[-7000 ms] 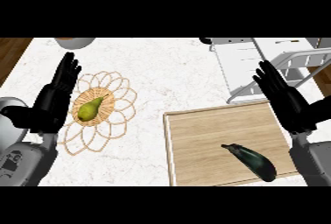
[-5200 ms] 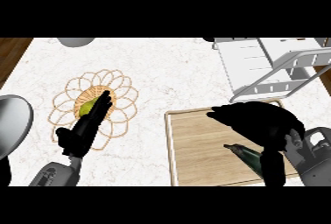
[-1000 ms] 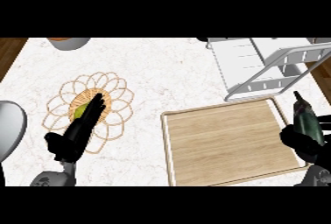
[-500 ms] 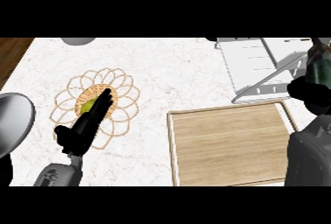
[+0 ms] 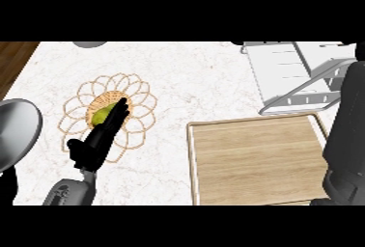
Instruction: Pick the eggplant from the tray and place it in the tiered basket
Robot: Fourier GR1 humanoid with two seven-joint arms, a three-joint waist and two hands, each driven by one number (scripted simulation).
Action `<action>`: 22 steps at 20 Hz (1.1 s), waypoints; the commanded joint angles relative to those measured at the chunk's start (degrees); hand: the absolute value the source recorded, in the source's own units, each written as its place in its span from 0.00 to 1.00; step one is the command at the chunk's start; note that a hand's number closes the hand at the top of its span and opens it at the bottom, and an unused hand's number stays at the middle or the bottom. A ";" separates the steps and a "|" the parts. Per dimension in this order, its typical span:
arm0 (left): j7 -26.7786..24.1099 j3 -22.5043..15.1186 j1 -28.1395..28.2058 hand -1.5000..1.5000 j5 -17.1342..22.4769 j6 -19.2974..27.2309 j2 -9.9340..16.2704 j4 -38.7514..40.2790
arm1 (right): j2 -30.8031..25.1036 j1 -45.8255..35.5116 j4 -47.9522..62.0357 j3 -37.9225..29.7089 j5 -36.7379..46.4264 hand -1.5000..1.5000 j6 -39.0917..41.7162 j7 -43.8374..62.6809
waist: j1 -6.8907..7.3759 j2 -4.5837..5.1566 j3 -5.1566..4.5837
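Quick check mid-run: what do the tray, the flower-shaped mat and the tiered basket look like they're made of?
Tray: looks like light wood, matte, with visible straight grain and a raised rim. Flower-shaped mat: seemingly woven rattan or wicker, tan looped strands with open gaps. Tiered basket: probably white painted metal or plastic, smooth slatted walls; the look leaves it open.

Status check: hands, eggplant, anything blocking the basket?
Left hand open, flat over the green fruit on the woven mat. Right hand out of view, forearm raised at right edge. Eggplant not visible, wooden tray bare. Tiered basket partly hidden by that arm.
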 commanded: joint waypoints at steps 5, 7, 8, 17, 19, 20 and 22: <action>-0.91 -0.07 -0.81 0.50 -0.83 0.56 -1.13 0.15 | -9.42 -10.62 27.64 -11.14 -5.39 1.00 -9.13 -1.43 | 0.50 0.43 0.08; 0.76 -0.38 -0.79 0.50 -0.91 -0.57 -0.02 -0.65 | -10.41 -13.95 33.15 -12.00 -4.99 1.00 -13.38 -0.90 | 1.07 0.52 0.08; 1.20 -0.18 0.71 0.50 -0.26 -1.17 0.72 -2.90 | -11.42 -13.20 35.88 -13.01 -5.34 1.00 -15.91 -2.57 | 1.55 0.57 0.11; 2.14 0.98 -3.91 0.50 -0.42 -0.78 -0.62 0.68 | -14.09 -19.22 54.19 -16.35 -8.61 1.00 -29.45 -7.12 | 1.61 0.83 0.11; 0.32 0.32 -4.35 0.50 -1.20 -0.10 -2.16 2.23 | -14.21 -18.69 56.50 -17.35 -10.08 1.00 -33.51 -9.64 | 1.66 1.07 0.11; -1.05 -0.56 -2.14 0.50 -1.92 -0.83 -1.48 1.46 | -15.46 -20.01 57.13 -18.31 -10.62 1.00 -34.11 -8.90 | 2.15 1.09 0.11; 0.40 0.27 -2.98 0.50 -1.05 -1.22 -1.27 1.55 | -16.10 -20.39 59.47 -19.88 -12.99 1.00 -35.29 -10.60 | 1.82 0.94 0.12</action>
